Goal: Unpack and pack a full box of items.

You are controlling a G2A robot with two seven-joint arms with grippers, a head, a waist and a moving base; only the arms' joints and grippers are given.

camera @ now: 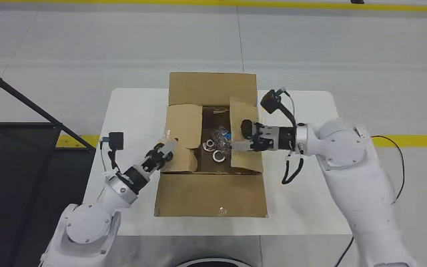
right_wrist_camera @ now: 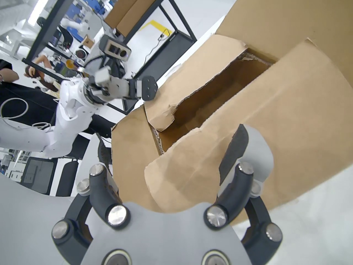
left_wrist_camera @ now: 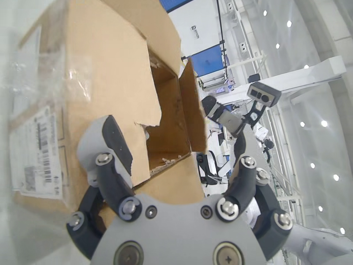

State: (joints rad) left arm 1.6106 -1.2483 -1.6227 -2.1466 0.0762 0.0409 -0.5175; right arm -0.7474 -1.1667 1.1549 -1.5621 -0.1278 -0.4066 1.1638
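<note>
An open cardboard box [camera: 210, 193] stands in the middle of the white table [camera: 303, 200], its top and bottom flaps spread, its side flaps leaning in over the opening. Inside lie several small items in clear bags [camera: 217, 143], some of them ring-shaped. My left gripper [camera: 165, 152] is at the box's left side flap [left_wrist_camera: 115, 64]; it is open [left_wrist_camera: 165, 139], with the torn flap edge between its wide-apart fingers [left_wrist_camera: 117, 142]. My right gripper [camera: 245, 135] is at the right side flap [right_wrist_camera: 275, 106], also open [right_wrist_camera: 176, 144] and above the cardboard; both fingers show.
The box's outer wall carries a white shipping label [left_wrist_camera: 35, 150] under clear tape. A black frame [camera: 27, 107] stands off the table's left edge. Bare table strips run on both sides of the box.
</note>
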